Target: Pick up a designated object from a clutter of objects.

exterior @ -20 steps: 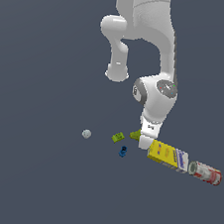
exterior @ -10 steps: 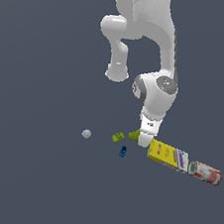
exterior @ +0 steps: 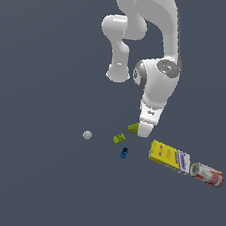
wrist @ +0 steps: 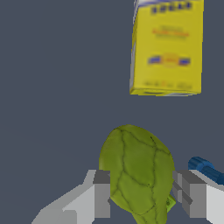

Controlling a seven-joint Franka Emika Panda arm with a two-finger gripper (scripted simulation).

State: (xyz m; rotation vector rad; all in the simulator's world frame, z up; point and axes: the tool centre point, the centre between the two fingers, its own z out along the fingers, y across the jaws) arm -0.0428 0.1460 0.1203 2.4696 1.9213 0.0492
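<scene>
The dull olive-green lumpy pear-shaped object (wrist: 138, 175) sits between the two grey fingertips of the white gripper (wrist: 142, 192); the jaws stand spread, flanking it closely on either side, contact unclear; it lies near the flat yellow cardboard box (wrist: 168, 46); a small blue piece (wrist: 205, 168) shows beside one finger

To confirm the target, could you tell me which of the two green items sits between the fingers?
The olive-green lump, rounded and dull, sits between the fingers; the lime-green brick lies apart.

Flat, even simulator light falls on a dull grey-blue ground. No cast shadows or glare. Renders are coarse and slightly blurred.
</scene>
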